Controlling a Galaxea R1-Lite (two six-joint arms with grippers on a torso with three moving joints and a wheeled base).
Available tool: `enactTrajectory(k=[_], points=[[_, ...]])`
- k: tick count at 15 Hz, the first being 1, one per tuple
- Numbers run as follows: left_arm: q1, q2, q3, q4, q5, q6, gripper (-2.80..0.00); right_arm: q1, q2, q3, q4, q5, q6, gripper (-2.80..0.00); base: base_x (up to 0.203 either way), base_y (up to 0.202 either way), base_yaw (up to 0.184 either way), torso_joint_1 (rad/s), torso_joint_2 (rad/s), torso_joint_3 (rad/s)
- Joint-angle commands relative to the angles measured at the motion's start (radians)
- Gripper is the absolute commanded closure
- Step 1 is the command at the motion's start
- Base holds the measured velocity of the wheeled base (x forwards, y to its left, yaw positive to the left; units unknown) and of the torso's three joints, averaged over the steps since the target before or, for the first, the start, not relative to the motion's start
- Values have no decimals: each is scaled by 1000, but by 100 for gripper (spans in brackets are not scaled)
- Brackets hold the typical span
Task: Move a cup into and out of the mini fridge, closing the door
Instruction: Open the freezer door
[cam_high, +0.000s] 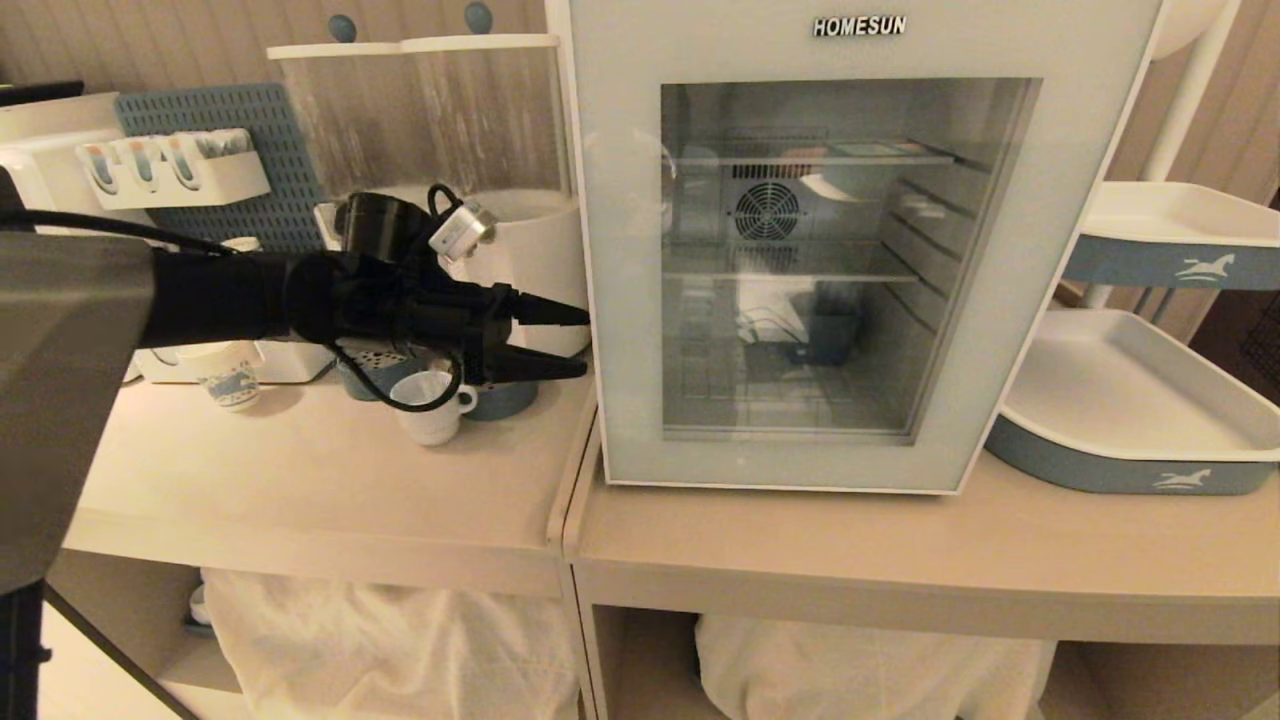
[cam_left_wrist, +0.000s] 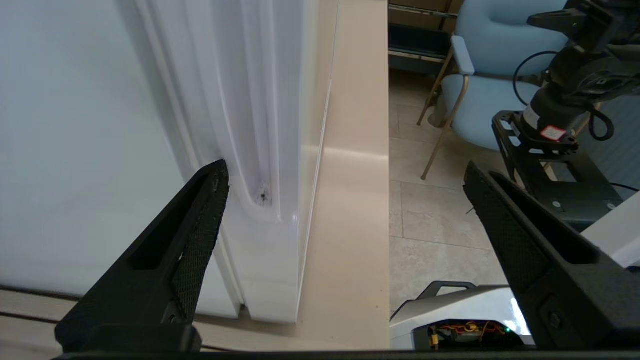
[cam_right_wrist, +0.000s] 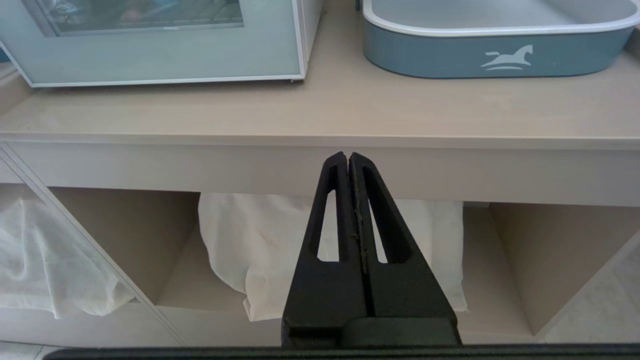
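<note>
The mini fridge (cam_high: 700, 40) stands on the counter with its glass door (cam_high: 628, 300) closed. In the head view my left gripper (cam_high: 586, 340) reaches level toward the door's left edge, fingers spread. In the left wrist view the left gripper (cam_left_wrist: 345, 167) is open and empty. The door's edge with its moulded recess (cam_left_wrist: 260, 190) lies between the fingers, and the fridge's side wall (cam_left_wrist: 75, 125) is beside one finger. The cup (cam_high: 432, 408), a squat white mug, sits on the left counter under that arm. My right gripper (cam_right_wrist: 348, 157) hangs shut below the counter's front edge.
A paper cup with blue print (cam_high: 232, 380) and a white dispenser (cam_high: 530, 250) stand behind the arm. Blue-sided trays (cam_high: 1120, 470) sit to the right of the fridge. White cloths (cam_right_wrist: 260, 240) fill the shelves under the counter. A blue chair (cam_left_wrist: 490, 85) stands on the floor.
</note>
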Motion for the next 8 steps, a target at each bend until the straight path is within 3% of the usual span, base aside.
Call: enactTrajectory(k=[1, 8], points=[[-6, 12, -8, 0, -8, 3, -280, 0, 0, -1, 1, 1, 0, 0, 0, 0, 0, 0, 0, 0], [-20, 22, -39, -6, 5, 6, -280, 0, 0, 0, 1, 0, 0, 0, 0, 0, 0, 0, 0, 0]])
